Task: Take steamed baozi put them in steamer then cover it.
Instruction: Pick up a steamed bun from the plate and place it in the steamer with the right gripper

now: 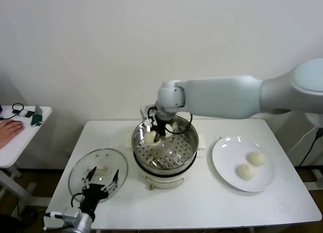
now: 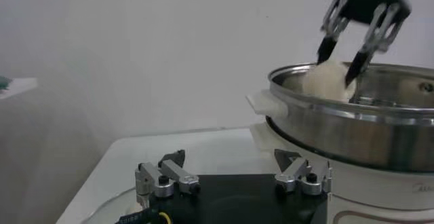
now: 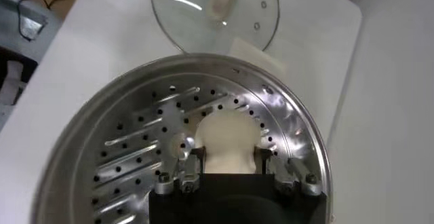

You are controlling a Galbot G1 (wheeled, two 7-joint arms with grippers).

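Note:
My right gripper [image 1: 155,133] reaches down into the steel steamer [image 1: 189,142] at the table's middle, shut on a steamed baozi [image 1: 150,137]. In the right wrist view the cream bun [image 3: 227,140] sits squeezed between the two fingers just above the perforated floor [image 3: 129,157]. Two more baozi [image 1: 257,158] [image 1: 246,171] lie on the white plate [image 1: 224,165] to the right. The glass cover [image 1: 98,170] with its cream handle lies flat at the front left. My left gripper [image 1: 101,185] hovers open over the cover's near edge, with nothing between its fingers [image 2: 173,172].
A small side table [image 1: 22,137] stands off to the left with a person's hand and small items on it. The wall is close behind the steamer. Bare tabletop [image 1: 202,202] stretches along the front between cover and plate.

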